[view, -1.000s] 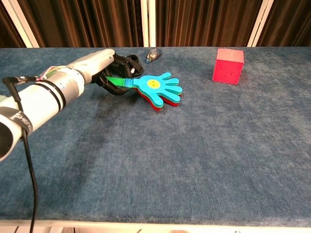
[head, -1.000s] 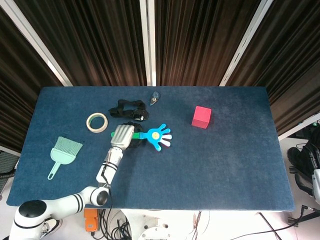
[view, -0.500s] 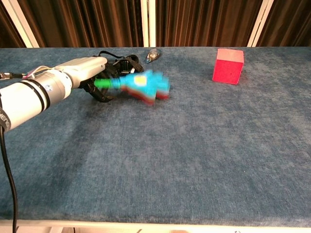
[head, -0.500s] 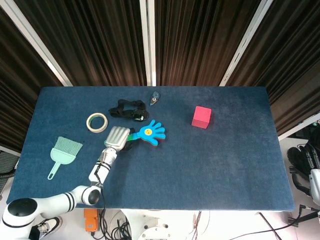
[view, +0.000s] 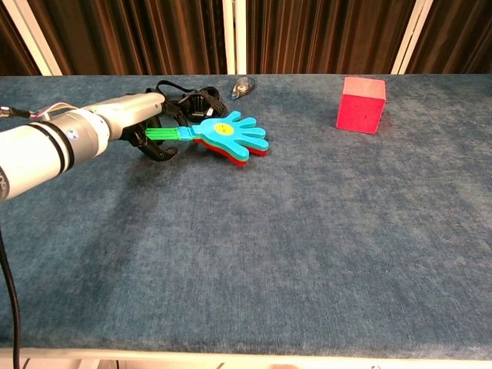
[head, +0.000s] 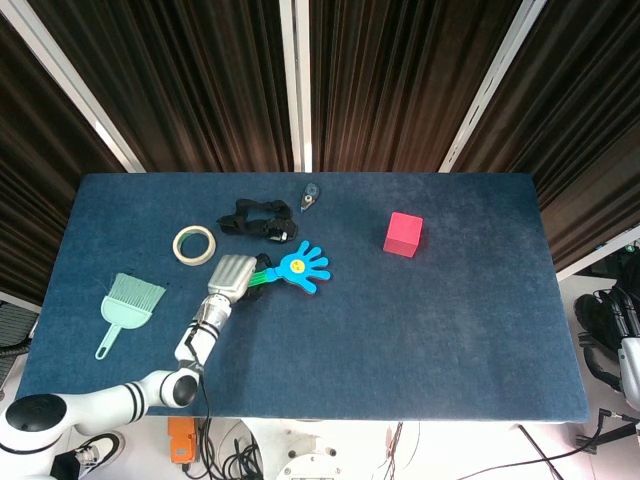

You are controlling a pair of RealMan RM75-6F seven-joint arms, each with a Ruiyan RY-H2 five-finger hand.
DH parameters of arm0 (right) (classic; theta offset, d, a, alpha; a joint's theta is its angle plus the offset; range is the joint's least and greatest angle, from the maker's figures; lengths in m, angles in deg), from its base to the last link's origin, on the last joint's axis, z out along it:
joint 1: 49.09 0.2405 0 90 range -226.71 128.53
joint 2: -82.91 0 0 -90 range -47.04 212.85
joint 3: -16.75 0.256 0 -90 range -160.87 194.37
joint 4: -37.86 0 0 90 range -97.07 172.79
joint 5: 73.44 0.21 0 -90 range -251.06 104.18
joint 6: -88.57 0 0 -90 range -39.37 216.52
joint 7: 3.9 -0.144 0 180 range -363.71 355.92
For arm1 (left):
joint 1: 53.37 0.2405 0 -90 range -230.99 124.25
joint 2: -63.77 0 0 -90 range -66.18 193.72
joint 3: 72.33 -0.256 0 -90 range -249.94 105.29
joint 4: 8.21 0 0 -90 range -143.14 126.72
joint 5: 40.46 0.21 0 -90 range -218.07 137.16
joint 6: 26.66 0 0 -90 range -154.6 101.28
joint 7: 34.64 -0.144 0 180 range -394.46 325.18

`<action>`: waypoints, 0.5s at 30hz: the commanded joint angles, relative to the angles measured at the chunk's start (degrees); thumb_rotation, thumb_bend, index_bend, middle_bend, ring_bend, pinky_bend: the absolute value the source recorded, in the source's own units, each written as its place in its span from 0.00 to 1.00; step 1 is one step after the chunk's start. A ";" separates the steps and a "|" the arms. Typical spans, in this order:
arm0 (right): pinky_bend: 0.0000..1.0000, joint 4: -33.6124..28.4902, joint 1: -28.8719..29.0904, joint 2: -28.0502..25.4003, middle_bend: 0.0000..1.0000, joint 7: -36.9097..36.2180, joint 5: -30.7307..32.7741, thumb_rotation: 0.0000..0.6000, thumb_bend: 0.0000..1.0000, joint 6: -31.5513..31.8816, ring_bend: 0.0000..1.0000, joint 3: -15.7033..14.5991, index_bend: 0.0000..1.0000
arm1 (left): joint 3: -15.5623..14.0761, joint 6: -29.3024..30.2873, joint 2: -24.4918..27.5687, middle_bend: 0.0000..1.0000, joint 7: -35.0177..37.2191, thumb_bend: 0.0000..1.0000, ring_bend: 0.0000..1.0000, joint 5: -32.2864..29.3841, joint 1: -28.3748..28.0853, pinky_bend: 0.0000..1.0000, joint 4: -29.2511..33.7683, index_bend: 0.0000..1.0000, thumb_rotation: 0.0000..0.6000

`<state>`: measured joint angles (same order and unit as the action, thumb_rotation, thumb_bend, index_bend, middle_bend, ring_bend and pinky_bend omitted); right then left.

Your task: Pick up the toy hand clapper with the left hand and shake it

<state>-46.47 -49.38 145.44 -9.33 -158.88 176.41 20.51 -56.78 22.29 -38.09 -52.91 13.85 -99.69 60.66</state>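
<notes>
While the toy hand clapper (view: pixel 231 137) hung just above the blue table (view: pixel 307 254), near the black strap (head: pixel 256 220), you had your left hand (view: pixel 146 127) wrapped around its green handle (view: pixel 171 134). It looked like light, stiff plastic with loose, rattling palms, so the handle was the right place to grip. Your right hand was partly in view at the right edge.

On the counter (head: pixel 450 330), the left hand (head: pixel 229 277) grips the toy hand clapper (head: pixel 297 267) left of center. Tape roll (head: pixel 194 244) and strap (head: pixel 257 221) sit just behind it, dustpan brush (head: pixel 127 307) further left, cube (head: pixel 403 233) well off right.
</notes>
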 commanded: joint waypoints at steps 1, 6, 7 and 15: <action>0.00 0.01 0.04 0.05 0.00 -0.03 0.02 1.00 0.30 -0.08 0.00 -0.01 0.00 | 0.12 0.78 -0.36 0.99 0.29 0.39 0.98 -0.16 0.07 1.00 -0.28 0.49 1.00; 0.00 0.07 0.09 0.07 0.00 -0.03 0.05 1.00 0.30 -0.26 0.00 -0.06 0.00 | 0.21 2.32 -0.92 1.00 1.51 0.34 1.00 0.61 0.36 1.00 -1.14 0.85 1.00; 0.00 0.07 0.10 0.06 0.00 -0.03 0.07 1.00 0.30 -0.28 0.00 -0.07 0.00 | 0.19 3.09 -1.20 1.00 2.43 0.32 1.00 1.60 0.53 1.00 -1.59 0.91 1.00; 0.00 -0.25 0.30 -0.03 0.00 0.20 0.09 1.00 0.30 -0.70 0.00 -0.14 0.00 | -0.35 7.39 -2.20 1.00 11.53 0.31 1.00 9.09 2.04 1.00 -4.48 1.00 1.00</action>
<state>-46.73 -49.09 145.41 -9.12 -158.79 175.71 20.37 -56.94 28.15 -39.91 -43.97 20.76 -98.27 57.16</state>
